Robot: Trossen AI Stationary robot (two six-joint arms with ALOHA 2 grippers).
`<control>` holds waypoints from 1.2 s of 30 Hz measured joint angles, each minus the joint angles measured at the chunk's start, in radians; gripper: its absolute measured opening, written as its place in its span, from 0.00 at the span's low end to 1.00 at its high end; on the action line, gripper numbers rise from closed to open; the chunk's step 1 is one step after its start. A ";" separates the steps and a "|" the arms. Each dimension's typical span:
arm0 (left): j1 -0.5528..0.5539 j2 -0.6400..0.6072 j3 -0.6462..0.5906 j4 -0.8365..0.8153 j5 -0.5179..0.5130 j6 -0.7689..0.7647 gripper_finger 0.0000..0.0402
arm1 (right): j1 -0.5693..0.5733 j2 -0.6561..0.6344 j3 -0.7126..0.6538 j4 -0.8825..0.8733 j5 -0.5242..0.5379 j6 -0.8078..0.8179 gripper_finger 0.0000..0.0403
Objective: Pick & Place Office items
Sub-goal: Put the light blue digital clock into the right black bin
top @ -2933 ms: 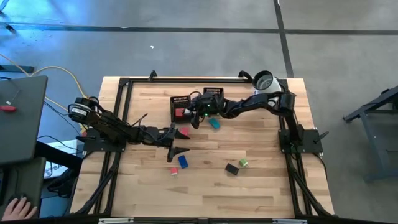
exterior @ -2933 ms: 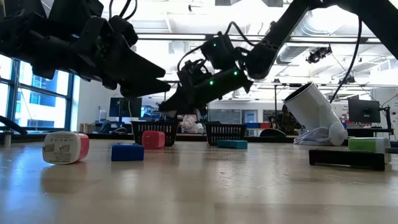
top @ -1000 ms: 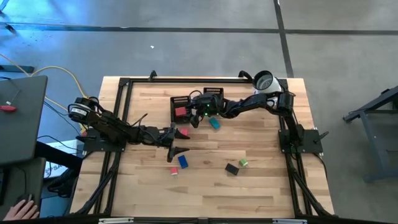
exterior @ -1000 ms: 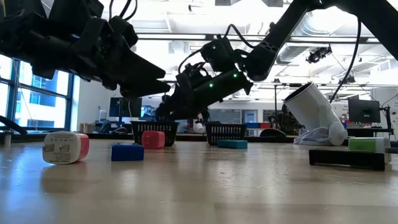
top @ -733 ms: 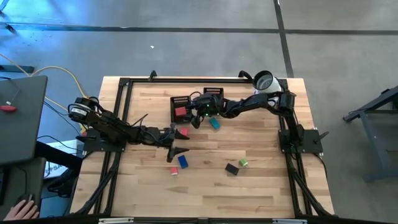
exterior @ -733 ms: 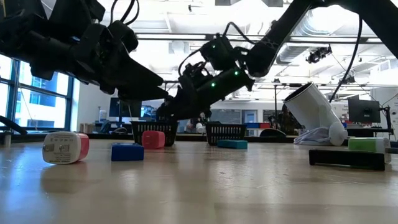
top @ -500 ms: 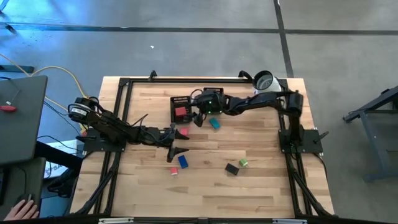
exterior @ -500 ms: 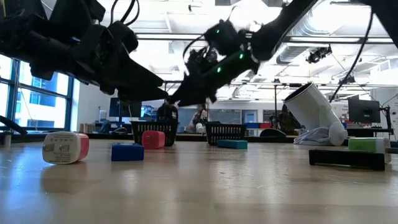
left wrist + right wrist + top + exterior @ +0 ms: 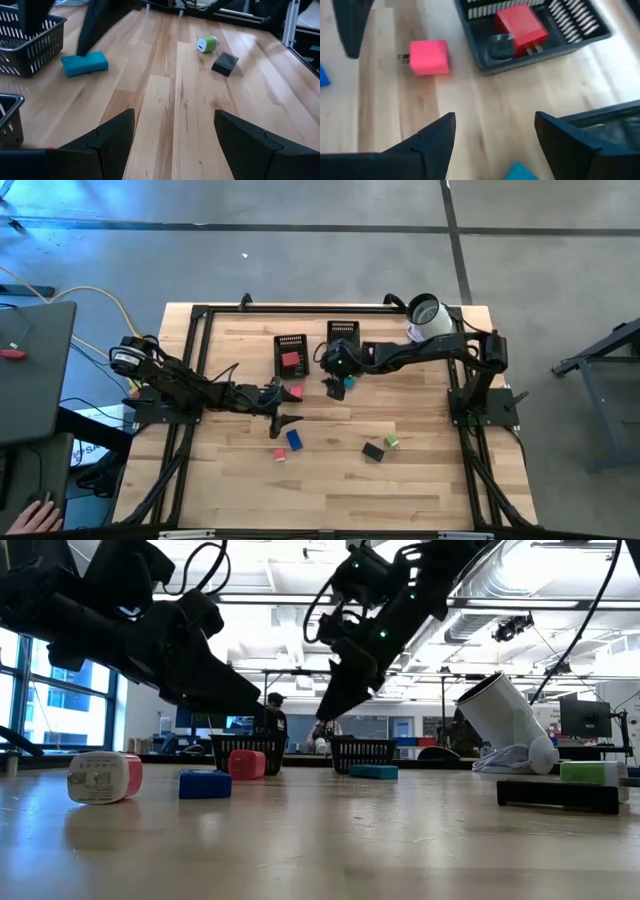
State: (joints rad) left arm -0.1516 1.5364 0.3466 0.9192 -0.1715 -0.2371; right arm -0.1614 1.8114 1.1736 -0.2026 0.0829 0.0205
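Note:
Small blocks lie loose on the wooden table: a pink one [image 9: 429, 57], a teal one [image 9: 85, 63], a blue one [image 9: 294, 439], a green one [image 9: 207, 44], a black one [image 9: 225, 63] and a small red-and-white one [image 9: 279, 454]. A red block [image 9: 521, 23] lies in the left mesh tray [image 9: 291, 355] beside a dark piece [image 9: 501, 46]. My right gripper [image 9: 334, 387] hangs open above the table between the trays and the teal block, pointing down. My left gripper [image 9: 287, 406] stands open near the pink block, holding nothing.
A second mesh tray [image 9: 342, 335] stands to the right of the first. A white cylinder [image 9: 425, 313] lies at the far right corner. Black frame rails [image 9: 200, 330] run along the table's sides. Bare wood lies along the near edge [image 9: 330, 500].
My right gripper has moved from over the left tray and drawn back toward the table's right edge, tipping steeper downward; it carries nothing. The red block stays in the tray. My left gripper has tipped down a little in place.

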 joint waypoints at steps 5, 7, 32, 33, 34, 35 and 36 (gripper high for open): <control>0.000 0.000 0.000 0.001 0.000 -0.004 0.66 | 0.023 -0.009 0.000 -0.088 0.021 0.032 0.64; 0.000 0.000 0.000 0.001 0.000 -0.005 0.66 | 0.029 -0.011 0.000 -0.118 0.020 0.056 0.64; 0.000 0.000 0.000 0.001 -0.002 -0.007 0.66 | -0.017 -0.011 -0.008 -0.276 0.020 0.248 0.64; 0.000 0.000 0.000 0.001 -0.002 -0.007 0.66 | -0.020 -0.011 -0.015 -0.273 0.003 0.249 0.64; 0.000 0.000 0.000 0.001 -0.002 -0.007 0.66 | -0.023 -0.011 -0.022 -0.273 -0.010 0.251 0.64; 0.000 0.000 0.000 0.001 -0.002 -0.007 0.66 | -0.025 -0.010 -0.031 -0.269 -0.013 0.259 0.64; 0.000 0.000 0.000 0.001 -0.002 -0.007 0.66 | -0.026 -0.010 -0.039 -0.264 -0.013 0.268 0.64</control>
State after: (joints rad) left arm -0.1516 1.5364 0.3466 0.9202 -0.1730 -0.2440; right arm -0.1878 1.8016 1.1350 -0.4669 0.0696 0.2888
